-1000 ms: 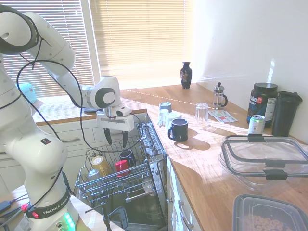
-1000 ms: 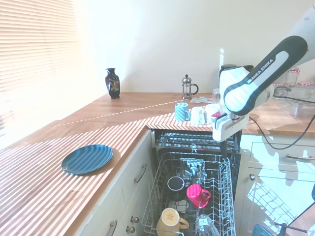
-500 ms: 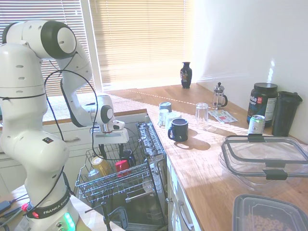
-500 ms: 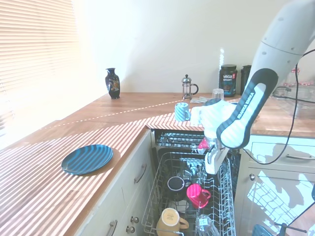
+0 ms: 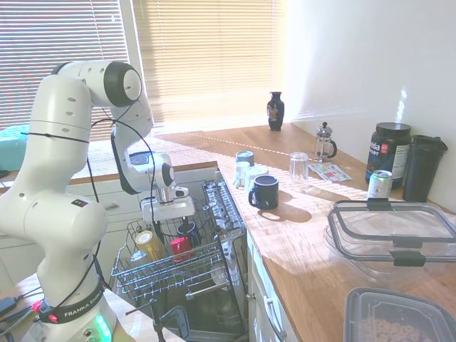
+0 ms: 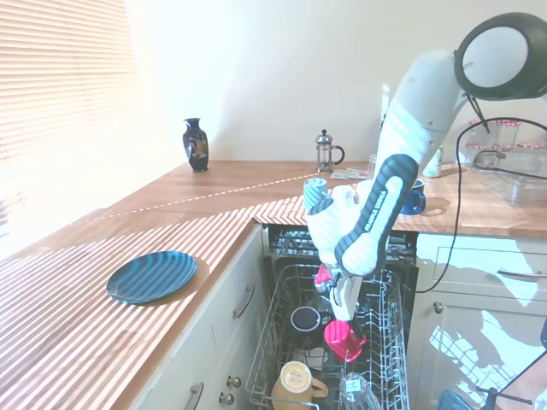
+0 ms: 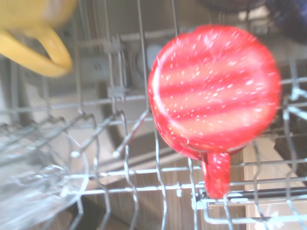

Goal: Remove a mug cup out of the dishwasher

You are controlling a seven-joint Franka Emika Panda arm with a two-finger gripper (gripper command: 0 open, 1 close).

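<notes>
Low in the frame's centre, the gripper (image 6: 339,307) hung directly above the red mug cup (image 6: 344,341) sitting in the dishwasher (image 6: 389,329) rack beside a black mug (image 6: 305,320); its fingers were wide open.

A blue plate (image 6: 152,276) lies at the left on the counter (image 6: 102,248), and a dark vase (image 6: 195,145) stands further back.
</notes>
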